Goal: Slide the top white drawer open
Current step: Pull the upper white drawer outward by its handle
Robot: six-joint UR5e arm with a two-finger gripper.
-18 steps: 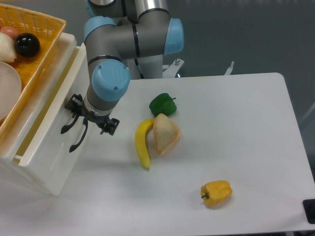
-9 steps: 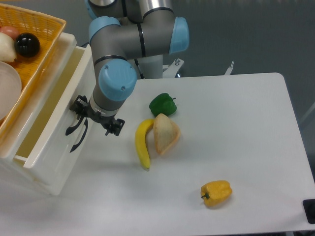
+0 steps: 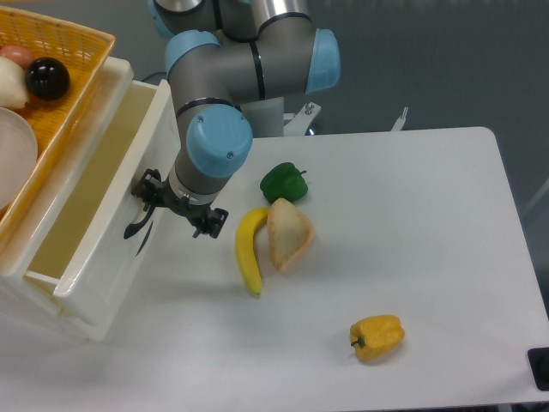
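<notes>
Further out now, glossy top white drawer (image 3: 103,202) gapes, deep, cream-walled

A pale grey-white table (image 3: 429,215) with a rounded far-right corner is seen to fill most of the scene. At its left edge a small glossy cream-white cabinet (image 3: 94,313) is carried. Near the middle, a dark green bell pepper (image 3: 283,182) is laid; just nearer than it, a tan wedge-shaped piece of bread (image 3: 289,233) is placed, with a curved yellow banana (image 3: 249,251) touching its left side. Well apart, toward the near right, a yellow bell pepper (image 3: 376,336) is set. The robot's pale base (image 3: 270,116) is mounted at the far edge.
</notes>
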